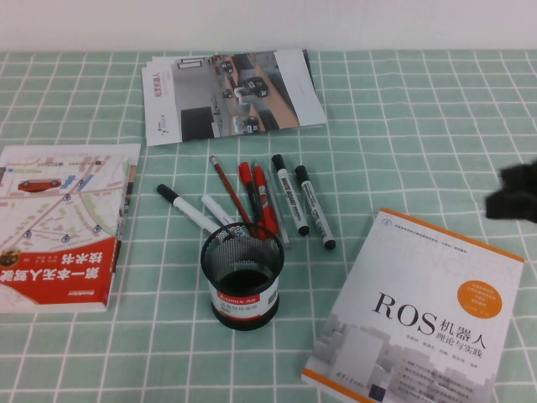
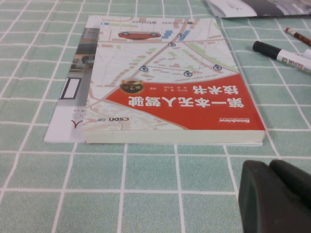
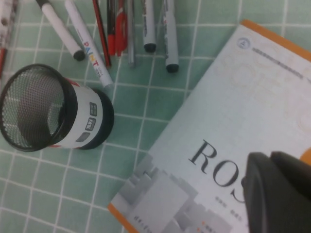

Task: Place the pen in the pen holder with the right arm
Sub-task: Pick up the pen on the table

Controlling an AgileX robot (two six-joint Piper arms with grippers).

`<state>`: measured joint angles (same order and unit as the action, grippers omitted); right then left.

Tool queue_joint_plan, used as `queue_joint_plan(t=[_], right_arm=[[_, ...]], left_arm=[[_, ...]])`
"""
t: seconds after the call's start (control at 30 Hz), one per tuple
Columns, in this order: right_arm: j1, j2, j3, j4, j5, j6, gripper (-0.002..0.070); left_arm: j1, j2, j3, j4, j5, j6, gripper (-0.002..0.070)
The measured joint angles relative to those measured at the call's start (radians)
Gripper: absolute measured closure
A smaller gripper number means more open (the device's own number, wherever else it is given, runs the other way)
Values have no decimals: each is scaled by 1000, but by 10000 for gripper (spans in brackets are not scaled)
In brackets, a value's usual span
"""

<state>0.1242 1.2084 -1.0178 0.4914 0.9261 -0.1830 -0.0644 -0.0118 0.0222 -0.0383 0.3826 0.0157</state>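
Green-and-white checked cloth covers the table. At its middle the pen holder stands upright, and the pen lies flat on the cloth just behind it to the left, black cap pointing away, beside a row of red pens and two labelled markers. The right gripper hovers at the right edge above the ROS book; the left gripper sits low near the red-and-white book. Both grippers' fingers are shut on nothing.
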Motion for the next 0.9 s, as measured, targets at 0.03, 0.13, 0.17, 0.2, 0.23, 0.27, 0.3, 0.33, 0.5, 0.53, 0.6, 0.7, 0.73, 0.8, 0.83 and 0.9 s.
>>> queue_joint_plan(t=[0.03,0.13,0.17,0.2,0.23,0.27,0.3,0.33,0.5,0.53,0.6,0.7,0.73,0.8,0.83,0.9], right_arm=[[24,41,-45,-26,8,14,695],[115,157,-171,-102,37,47,695],[142,198,-216,-114,42,48,695],[167,239,-262,-120,50,48,695],[186,271,-300,-127,60,46,695],[208,311,-348,-131,75,41,695],[230,350,-399,-136,92,40,695],[247,389,-450,-141,107,38,695],[359,574,-702,-208,190,30,695],[376,605,-743,-217,203,22,695],[414,679,-839,-225,234,-2,695],[454,785,-967,-226,257,-14,695],[463,812,-1013,-226,257,-16,695],[481,879,-1096,-229,255,-22,695],[490,905,-1128,-231,255,-31,695],[504,967,-1201,-231,253,-66,692]], left_arm=[[0,0,0,0,0,0,679],[0,0,0,0,0,0,679],[0,0,0,0,0,0,679],[0,0,0,0,0,0,679],[0,0,0,0,0,0,679],[0,0,0,0,0,0,679],[0,0,0,0,0,0,679],[0,0,0,0,0,0,679],[0,0,0,0,0,0,679],[0,0,0,0,0,0,679],[0,0,0,0,0,0,679],[0,0,0,0,0,0,679],[0,0,0,0,0,0,679],[0,0,0,0,0,0,679],[0,0,0,0,0,0,679],[0,0,0,0,0,0,679]])
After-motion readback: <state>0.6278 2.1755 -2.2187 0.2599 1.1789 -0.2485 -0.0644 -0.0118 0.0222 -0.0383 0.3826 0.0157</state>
